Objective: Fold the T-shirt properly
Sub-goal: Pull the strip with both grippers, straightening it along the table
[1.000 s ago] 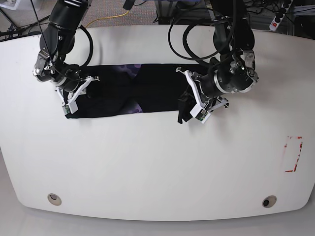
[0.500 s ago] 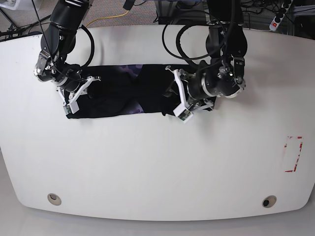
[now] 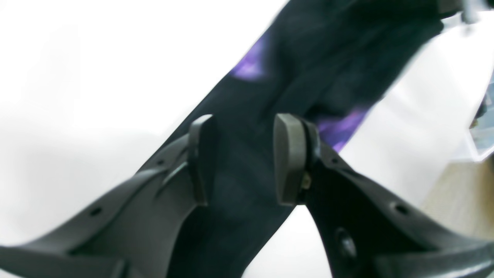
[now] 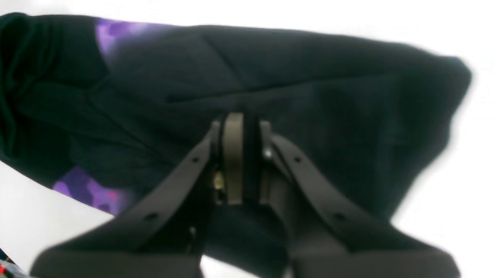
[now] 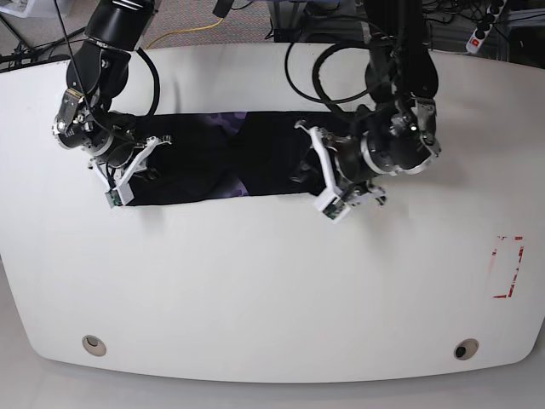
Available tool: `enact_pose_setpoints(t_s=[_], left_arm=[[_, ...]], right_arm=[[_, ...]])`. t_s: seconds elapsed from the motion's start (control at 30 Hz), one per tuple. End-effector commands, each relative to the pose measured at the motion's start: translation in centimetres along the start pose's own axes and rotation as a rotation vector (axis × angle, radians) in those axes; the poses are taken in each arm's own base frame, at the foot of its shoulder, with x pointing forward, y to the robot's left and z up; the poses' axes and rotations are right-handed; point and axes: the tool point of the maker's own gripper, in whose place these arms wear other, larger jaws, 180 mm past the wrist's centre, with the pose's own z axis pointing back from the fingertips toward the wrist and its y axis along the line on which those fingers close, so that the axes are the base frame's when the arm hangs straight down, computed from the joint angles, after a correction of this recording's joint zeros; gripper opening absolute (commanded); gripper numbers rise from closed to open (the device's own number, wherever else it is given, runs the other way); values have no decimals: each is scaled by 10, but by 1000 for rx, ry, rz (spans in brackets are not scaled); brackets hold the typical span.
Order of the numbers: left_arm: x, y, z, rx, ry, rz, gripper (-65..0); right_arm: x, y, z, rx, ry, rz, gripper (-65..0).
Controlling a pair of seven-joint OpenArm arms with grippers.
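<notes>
Since a second ago, the arm on the right of the base view has swung in over the shirt's right end, then drawn back a little, and its jaws have let go of the cloth they were pinching; the shirt's right end now lies further in than it did, a fold carried toward the middle.

At far left of the base view, the right gripper (image 5: 128,173) hovers above the shirt's left end. Its wrist view shows the jaws pressed nearly together with the black cloth flat below them, so it has no hold of the shirt (image 5: 217,162).

That shirt lies as a long dark band across the upper middle of the white surface (image 5: 255,298), a purple print patch (image 5: 223,122) showing near its centre and another at the lower edge.

Further right, the left gripper (image 5: 324,173) hangs over the band's right end. In its own view the jaws stand partly apart with black cloth seen between them, but nothing clamped; whether the pads touch the cloth I cannot tell.

To my eye the job is well along: the sides look folded in already, leaving a strip. What remains seems to be doubling that strip end to end and tidying it.
</notes>
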Motion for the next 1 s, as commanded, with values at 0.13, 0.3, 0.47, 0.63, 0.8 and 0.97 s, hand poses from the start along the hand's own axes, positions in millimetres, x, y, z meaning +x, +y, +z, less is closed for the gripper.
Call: enact_pose_setpoints(t_s=[0.13, 0.3, 0.47, 0.63, 0.8, 0.97], left_arm=[[-52, 45, 24, 98, 118, 13, -424], [-82, 45, 20, 76, 159, 53, -425], [-101, 39, 9, 43, 158, 113, -425], [-112, 38, 6, 32, 178, 136, -425], [-112, 38, 6, 31, 180, 138, -425], [-112, 39, 6, 33, 179, 135, -425]], right_arm=[[38, -17, 39, -39, -136, -19, -373], [41, -45, 63, -83, -198, -121, -124], [23, -83, 66, -106, -161, -250, -79], [-1, -95, 49, -55, -113, -357, -120], [-12, -94, 36, -25, -114, -417, -125], [-25, -89, 25, 1, -92, -461, -125]])
